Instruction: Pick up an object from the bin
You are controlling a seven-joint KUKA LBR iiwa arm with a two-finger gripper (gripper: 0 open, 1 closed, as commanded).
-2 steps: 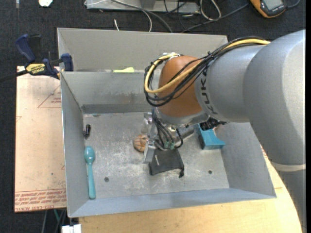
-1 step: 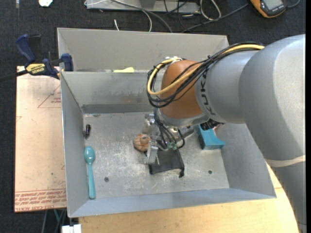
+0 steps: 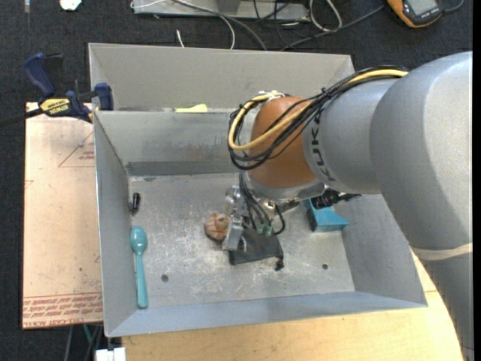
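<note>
- Gripper point(image 3: 237, 239) is low over the mid floor of the grey bin point(image 3: 113, 224); open or closed: cannot tell.
- Directly under it lies a dark flat scrap point(image 3: 259, 253), with a small brown lump point(image 3: 217, 226) just beside the gripper on the view's left.
- A blue block point(image 3: 328, 219) lies near the right wall; a teal plastic spoon point(image 3: 139, 265) lies along the left wall, well apart.
- The arm point(image 3: 421, 149) carries vertical lettering, "KUK" legible.

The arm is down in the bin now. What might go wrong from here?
1. The gripper sits low between a small brownish lump and a dark flat piece; it may knock the lump away or catch neither.
2. The dark flat piece lies flat on the bin floor, so it could slip free.
3. The blue block lies close beside the arm and might get bumped.
</note>
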